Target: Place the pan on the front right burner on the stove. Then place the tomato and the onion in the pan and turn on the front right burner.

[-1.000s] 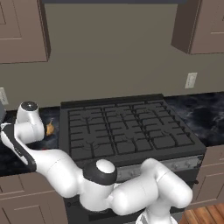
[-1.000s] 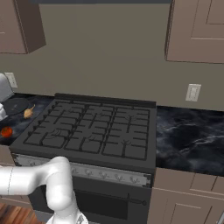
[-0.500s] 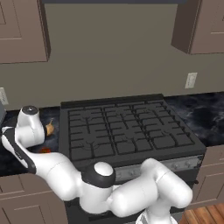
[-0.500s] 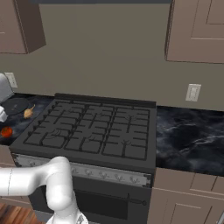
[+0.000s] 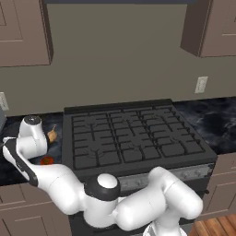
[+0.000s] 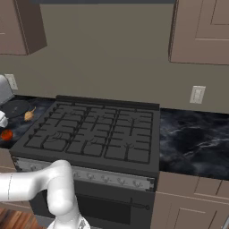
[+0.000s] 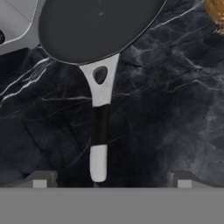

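On the dark marbled counter (image 7: 175, 109) at the left of the stove (image 5: 133, 138), the arm reached down over the pan (image 7: 94, 26), whose round black bowl took up the top of the hand view while its handle (image 7: 99, 127) ran straight down the frame toward the camera. That long axis was the relation on which the coming grasp appeared to turn: the handle, pale at the neck, black in the middle and pale again at its tip, pointed almost directly at the gap between the jaws, lying slightly left of the midline, its tip near the bottom of the frame. The gripper (image 7: 111, 179) stood with its jaws wide apart and empty, one finger tip showing at lower left and the other at lower right, the handle's end between them and touching neither. A close on the handle would seem to need a further advance along that line.

In the right base view the pan showed as a dark disc at the far left edge, well apart from the front right burner (image 6: 129, 150), which stood bare. The onion (image 6: 29, 115) lay just beside the pan, at the upper right corner of the hand view, and the tomato (image 6: 6, 134) sat nearer the counter's front edge.
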Robot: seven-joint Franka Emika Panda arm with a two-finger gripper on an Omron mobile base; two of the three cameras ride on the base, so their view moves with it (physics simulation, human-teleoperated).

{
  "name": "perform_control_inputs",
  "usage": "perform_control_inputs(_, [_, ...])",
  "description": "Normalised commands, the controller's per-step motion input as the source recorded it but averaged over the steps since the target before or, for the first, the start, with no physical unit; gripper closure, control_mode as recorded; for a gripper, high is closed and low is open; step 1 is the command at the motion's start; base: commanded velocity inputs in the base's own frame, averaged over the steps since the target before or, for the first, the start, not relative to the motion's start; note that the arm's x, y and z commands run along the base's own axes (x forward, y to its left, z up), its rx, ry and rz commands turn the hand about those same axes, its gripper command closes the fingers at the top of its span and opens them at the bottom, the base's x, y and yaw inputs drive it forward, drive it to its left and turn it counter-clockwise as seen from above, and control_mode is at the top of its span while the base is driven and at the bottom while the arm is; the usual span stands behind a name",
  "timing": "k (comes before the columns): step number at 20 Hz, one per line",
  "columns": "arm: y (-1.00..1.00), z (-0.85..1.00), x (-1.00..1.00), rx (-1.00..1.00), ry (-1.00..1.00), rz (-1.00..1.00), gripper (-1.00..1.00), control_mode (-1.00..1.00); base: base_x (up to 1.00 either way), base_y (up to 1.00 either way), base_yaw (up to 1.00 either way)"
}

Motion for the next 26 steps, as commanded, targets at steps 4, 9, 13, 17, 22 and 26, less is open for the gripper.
perform_control_inputs(4, [0.04,-0.08,0.0,0.0,0.0,0.0,-1.0,-1.0,0.0,0.0,0.0])
perform_control_inputs(9, [0.15,0.0,0.12,0.0,0.0,0.0,-1.0,-1.0,0.0,0.0,0.0])
perform_control_inputs(13, [0.15,0.0,0.27,0.0,0.0,0.0,-1.0,-1.0,0.0,0.0,0.0])
perform_control_inputs(17, [0.05,0.0,0.22,0.0,0.0,0.0,-1.0,-1.0,0.0,0.0,0.0])
perform_control_inputs(22, [0.0,-0.02,0.31,0.0,0.0,0.0,-1.0,-1.0,0.0,0.0,0.0])
perform_control_inputs(26, [0.01,-0.04,0.17,0.0,0.0,0.0,-1.0,-1.0,0.0,0.0,0.0])
